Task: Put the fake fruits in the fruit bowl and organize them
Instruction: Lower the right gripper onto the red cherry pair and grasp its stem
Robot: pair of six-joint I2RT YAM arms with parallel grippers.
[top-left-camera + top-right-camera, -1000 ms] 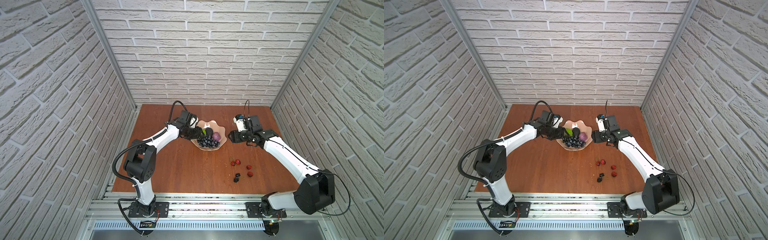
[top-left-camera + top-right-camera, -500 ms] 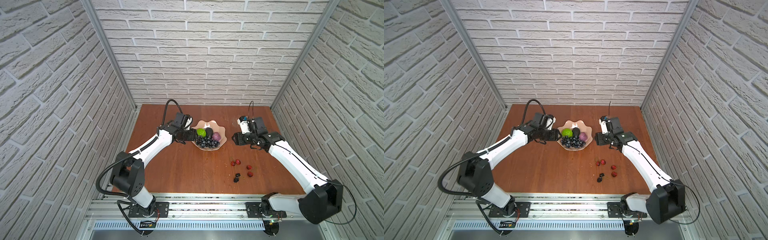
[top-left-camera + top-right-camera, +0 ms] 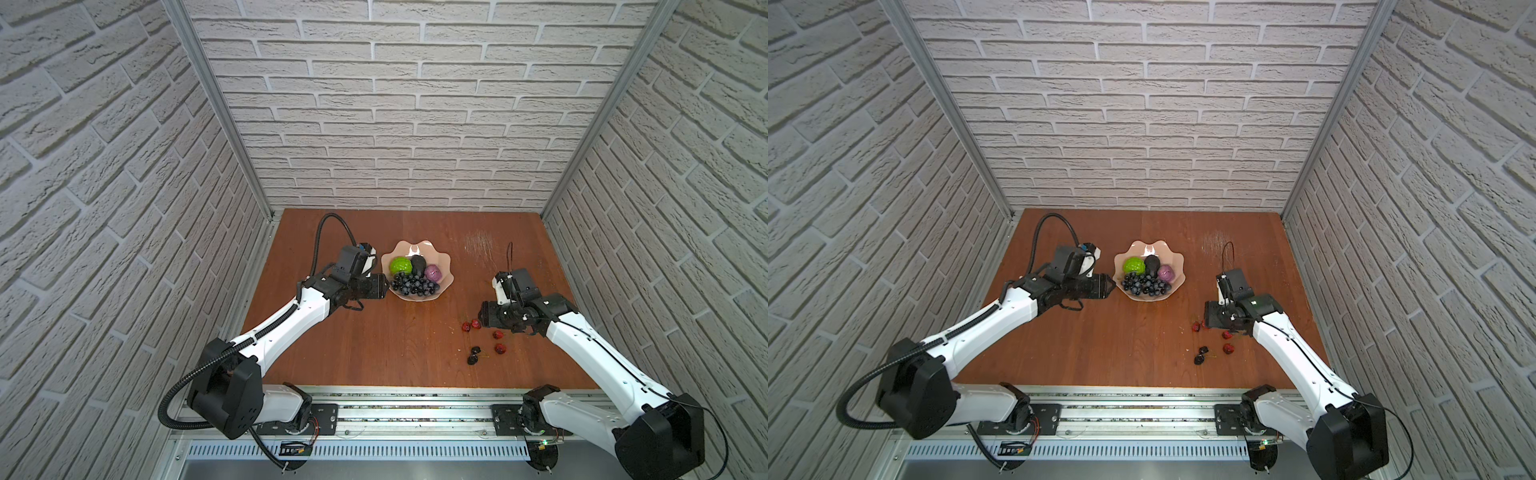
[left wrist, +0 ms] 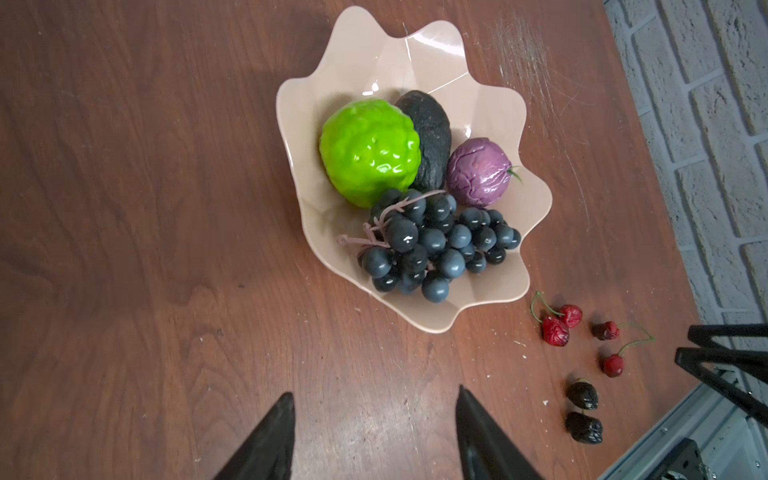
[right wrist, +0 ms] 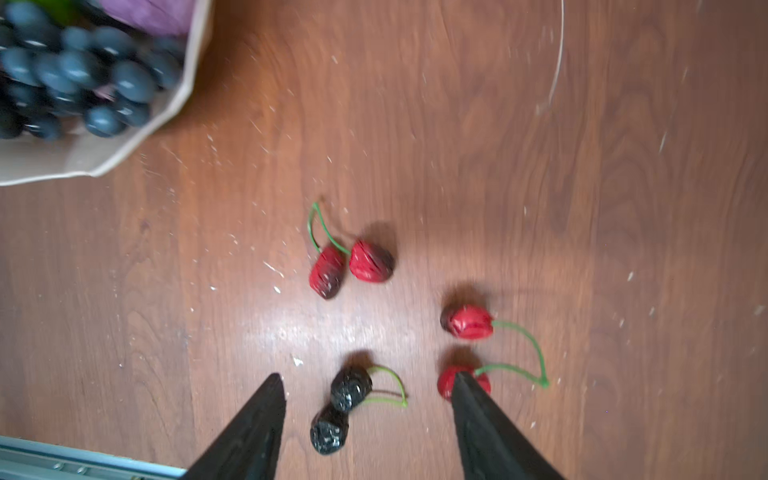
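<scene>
Both arms have been drawn away from the bowl (image 3: 415, 249): the left one back to its side, the right one forward over the loose fruit. Nearest the front edge of the table (image 3: 374, 340), a pair of dark cherries (image 5: 340, 409) is seen, and just behind it four red cherries (image 5: 370, 262), all lying on the wood, wrinkled, with thin green stalks. The right claw (image 5: 368, 376) is held over them, spread wide and empty, with the dark pair framed between its fingers in the wrist view; whether anything is touched cannot be told. Farther back, the left claw (image 4: 374, 392) is held just beside the bowl, likewise spread and empty. Inside the pale pink, wavy-edged bowl the grapes (image 3: 413, 285) are laid at the near side, with the bumpy green ball (image 3: 400, 265), the black avocado (image 3: 418, 265) and the wrinkled purple fruit (image 3: 433, 272) in a row behind them. These four are judged done; the six cherries are left
</scene>
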